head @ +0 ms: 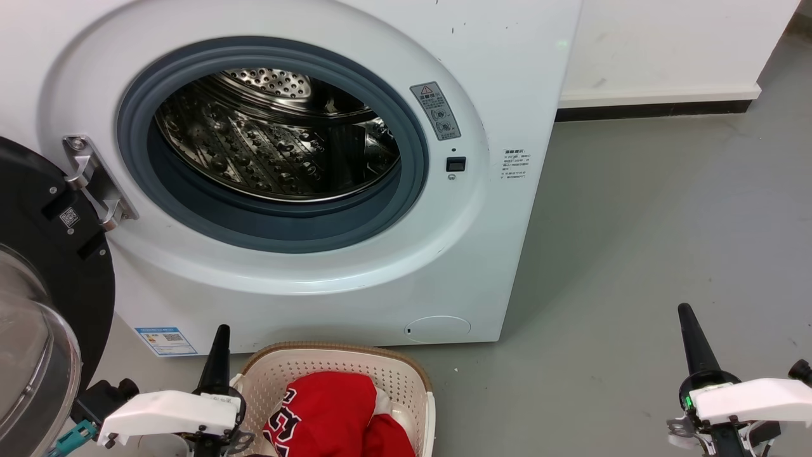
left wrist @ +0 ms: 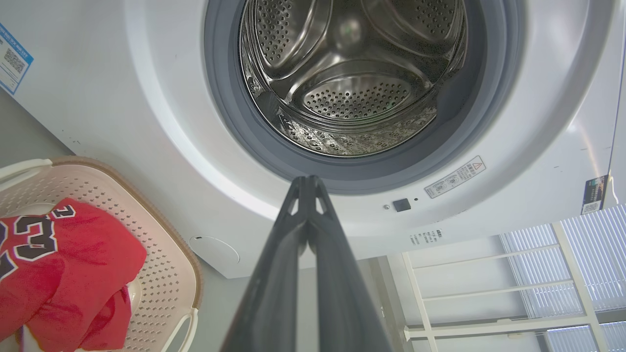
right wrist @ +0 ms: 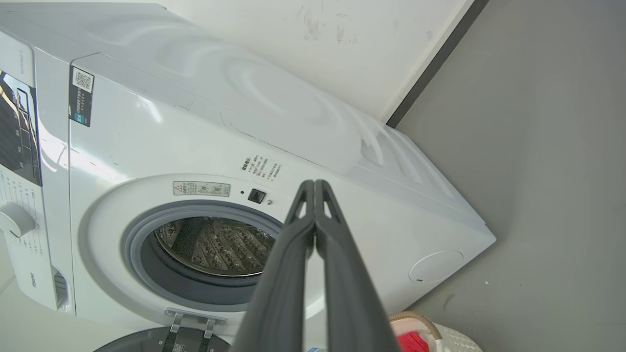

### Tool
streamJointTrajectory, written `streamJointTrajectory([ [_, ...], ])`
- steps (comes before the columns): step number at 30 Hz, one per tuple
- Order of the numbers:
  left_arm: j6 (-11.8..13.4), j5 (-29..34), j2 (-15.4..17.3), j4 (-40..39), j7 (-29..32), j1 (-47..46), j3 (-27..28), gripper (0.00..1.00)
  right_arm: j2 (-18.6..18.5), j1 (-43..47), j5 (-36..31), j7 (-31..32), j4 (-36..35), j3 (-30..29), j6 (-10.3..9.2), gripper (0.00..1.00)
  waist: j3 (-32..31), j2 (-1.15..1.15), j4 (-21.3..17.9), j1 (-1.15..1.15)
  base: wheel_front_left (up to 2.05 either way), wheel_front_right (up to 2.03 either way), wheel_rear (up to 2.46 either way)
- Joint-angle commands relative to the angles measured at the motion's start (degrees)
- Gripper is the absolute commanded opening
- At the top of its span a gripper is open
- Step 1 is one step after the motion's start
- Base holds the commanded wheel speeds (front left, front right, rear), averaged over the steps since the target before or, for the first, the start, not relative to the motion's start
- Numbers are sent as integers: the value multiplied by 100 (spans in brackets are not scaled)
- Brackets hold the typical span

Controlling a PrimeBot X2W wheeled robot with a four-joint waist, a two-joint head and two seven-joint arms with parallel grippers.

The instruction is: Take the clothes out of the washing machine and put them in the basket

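Since the clothes (head: 330, 412) lie heaped in the basket (head: 409, 381), two red pieces bunched together with the numbered jersey (left wrist: 73, 254) on top, the job looks as good as done from where I stand. They are soft, limp fabric, surely light, and would sag and trail if lifted. The place to pinch would be a raised fold near the top of the heap, taking enough cloth that it does not slip free, and they need no gentle handling. The basket sits on the floor (head: 634, 222) just in front of the washing machine (head: 317, 292), whose door (head: 57, 273) hangs swung open at the left and whose steel drum (head: 279, 139) shows no cloth that I can see. The left gripper (head: 222, 333) hovers just beside the basket's left rim, its jaws pressed together on nothing. The right gripper (head: 685, 312) is well apart to the other side over the floor, jaws likewise clenched and empty, and both grippers point towards the machine.
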Motion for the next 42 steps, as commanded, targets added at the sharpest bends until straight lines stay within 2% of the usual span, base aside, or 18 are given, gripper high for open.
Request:
streamJointTrajectory([
  [1, -41, -176, 1, -23, 41, -164, 40, 0, -4, -155, 190, 42, -14, -13, -1, 0, -2, 0, 1, 0, 0, 0, 0],
  [42, -206, -2291, -11, 63, 551, -311, 173, 0, -3, -378, 2330, 561, 209, -67, -3, 0, -60, 0, 25, 0, 0, 0, 0],
])
